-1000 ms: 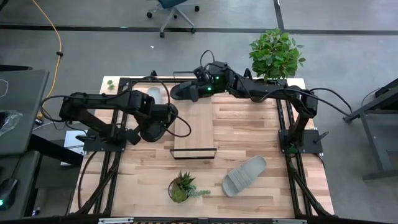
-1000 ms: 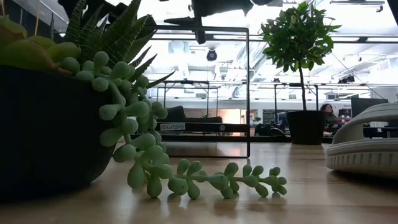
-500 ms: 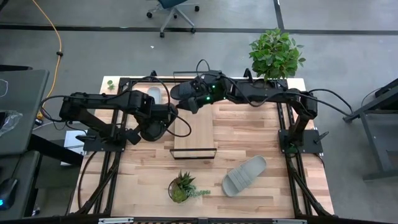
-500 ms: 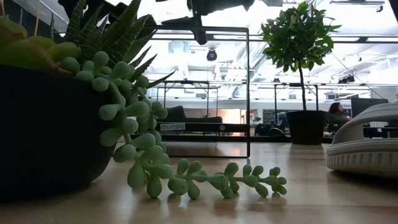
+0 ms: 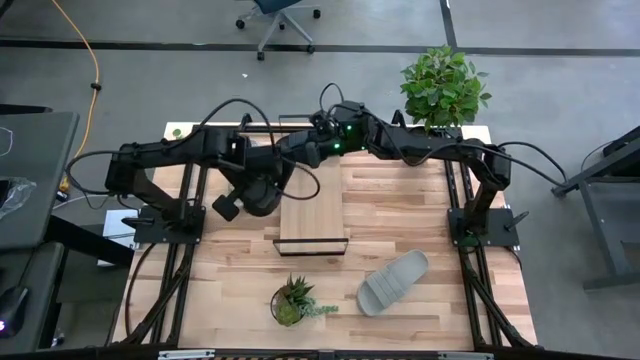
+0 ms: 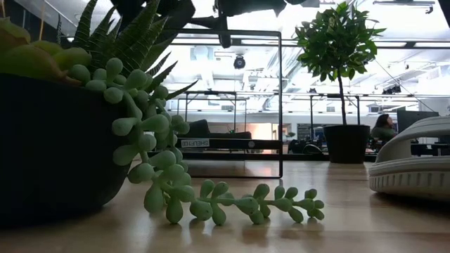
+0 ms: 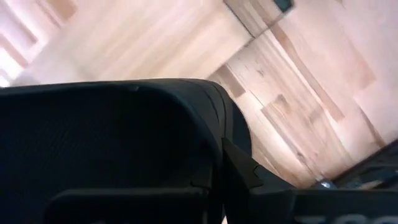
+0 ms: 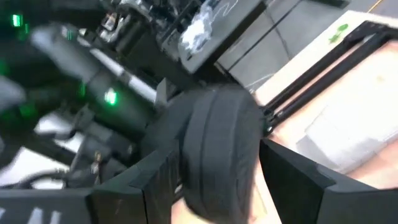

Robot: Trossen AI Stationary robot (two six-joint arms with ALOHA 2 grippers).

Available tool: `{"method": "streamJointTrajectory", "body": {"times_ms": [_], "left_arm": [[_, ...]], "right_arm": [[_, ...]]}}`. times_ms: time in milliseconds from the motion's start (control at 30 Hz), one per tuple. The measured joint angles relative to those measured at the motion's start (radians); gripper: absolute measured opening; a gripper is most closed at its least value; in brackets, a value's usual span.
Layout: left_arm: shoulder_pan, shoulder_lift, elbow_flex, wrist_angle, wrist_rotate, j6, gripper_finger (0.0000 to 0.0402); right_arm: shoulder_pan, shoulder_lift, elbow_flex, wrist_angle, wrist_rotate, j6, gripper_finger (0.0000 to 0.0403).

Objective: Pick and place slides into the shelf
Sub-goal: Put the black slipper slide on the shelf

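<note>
Overhead, both arms meet near the far end of the shelf [image 5: 312, 212], a narrow light-wood board with a black wire frame lying at the middle of the surface [image 5: 400, 215]. The right end effector [image 5: 305, 152] sits at about twelve o'clock from the board, and its wrist view shows a black slide [image 8: 217, 155] just beyond its part-open, empty fingers [image 8: 298, 180]. The left end effector [image 5: 262, 182] hangs just beside it, at roughly ten o'clock from the shelf's centre, fingers clenched; whether it grips anything I cannot tell, since its wrist view shows only a dark ribbed mass [image 7: 106, 143] filling the foreground above the wood. A light grey slide [image 5: 393, 281] lies sole-down at about four o'clock from the shelf, well apart from both arms; the low view catches it [image 6: 415, 165] at its right edge. A small potted succulent [image 5: 291, 300] stands at six o'clock, just below the shelf's near end. A leafy potted plant [image 5: 443, 86] stands at the far corner, around one o'clock.
</note>
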Motion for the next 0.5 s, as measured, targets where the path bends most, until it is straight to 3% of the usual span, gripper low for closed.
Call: {"method": "streamJointTrajectory", "body": {"times_ms": [333,500], "left_arm": [[0.021,0.013,0.000,-0.011,0.006,0.046,0.0002],[0.020,0.013,0.000,-0.009,0.006,0.046,0.0003]], "right_arm": [[0.001,0.001,0.000,-0.046,-0.004,-0.026,0.0212],[0.000,0.001,0.000,-0.053,0.015,-0.037,0.0193]]}}
